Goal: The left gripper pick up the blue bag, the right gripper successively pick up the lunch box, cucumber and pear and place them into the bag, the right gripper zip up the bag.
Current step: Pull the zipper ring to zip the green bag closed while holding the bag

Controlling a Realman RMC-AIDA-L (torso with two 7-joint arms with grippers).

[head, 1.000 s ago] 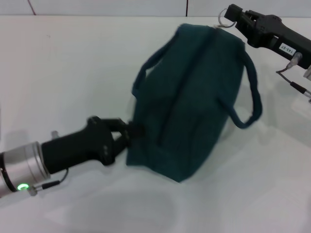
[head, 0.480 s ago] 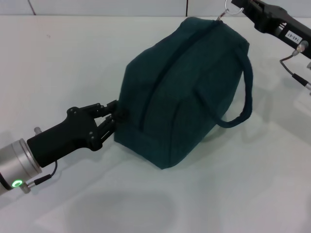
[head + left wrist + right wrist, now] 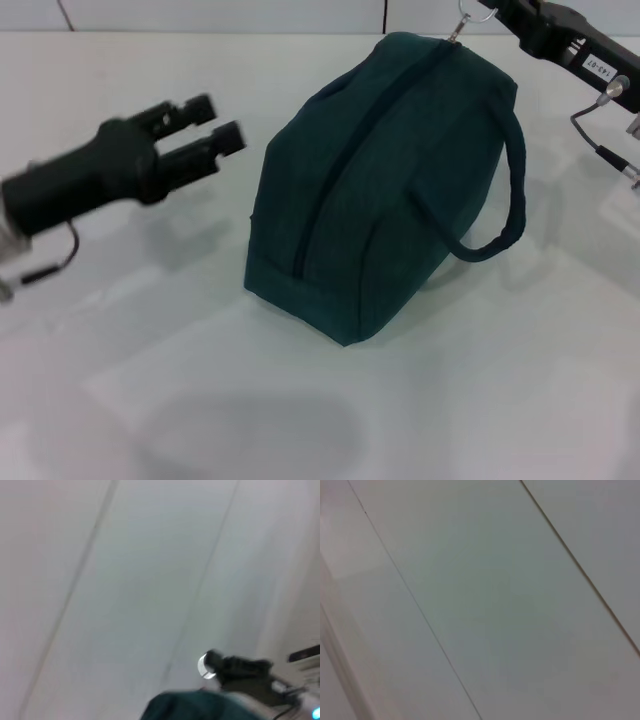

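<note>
The bag (image 3: 385,180) sits on the table (image 3: 150,400), centre to right in the head view, with its long axis running from near-left to far-right. It is dark teal-blue. The zip line (image 3: 370,150) along its top reads as one unbroken dark seam, so the bag appears fully zipped; nothing inside it is visible. One handle (image 3: 495,200) loops out on the right side and hangs free. No lunch box, cucumber or pear shows in any view.

The right gripper (image 3: 510,12) is at the far-right end of the bag, at the top edge of the head view. A metal ring (image 3: 470,15) sits at its tip, directly over the end of the zip. Its fingers are together. The left wrist view shows the same ring (image 3: 205,665) and the right gripper (image 3: 225,666) above the far end of the bag (image 3: 200,706). The right wrist view shows only pale panelled surfaces.

The left gripper (image 3: 215,130) is to the left of the bag, apart from it and raised above the table. Its two fingers (image 3: 195,108) are spread with a clear gap, holding nothing.

Compared with 0.5 s ago: the left gripper then touched the bag's near-left lower corner; it has since let go and moved up and away to the far left. The bag has stayed in nearly the same place and pose. The right gripper has stayed at the zip end.
</note>
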